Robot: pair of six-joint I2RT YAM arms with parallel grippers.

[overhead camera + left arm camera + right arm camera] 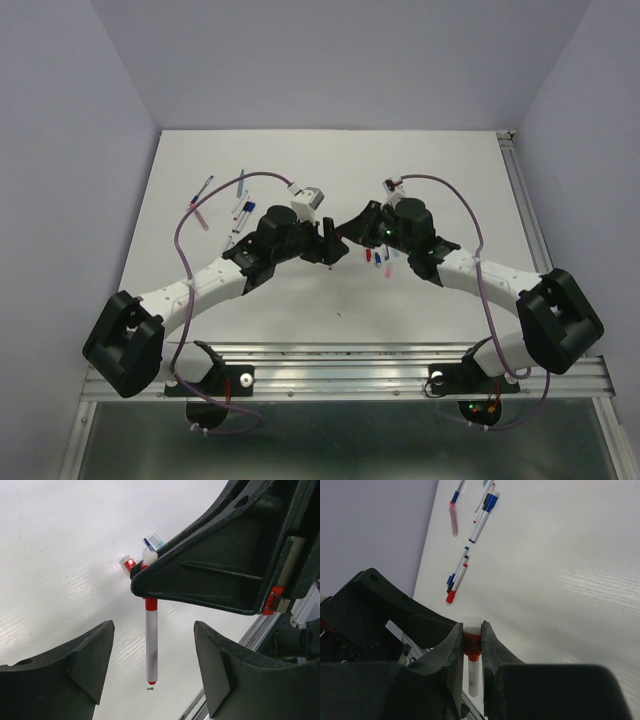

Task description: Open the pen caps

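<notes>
the right gripper (471,641) has its jaws clenched on the top of a red pen (151,645), on what we take for its red cap (472,650). the barrel hangs 12 to 6 between the left gripper (152,630), whose jaws are released at 9 and 3, not touching it. the left wrist view shows a loose red cap (129,563) at 11. the right wrist view shows the other pens (482,515) on the worktop (570,580) at 12.

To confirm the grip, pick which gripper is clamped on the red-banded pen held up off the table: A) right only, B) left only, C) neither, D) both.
A: the right gripper is closed on the red-banded pen, while the left gripper stands open, a finger on either side of it.
</notes>
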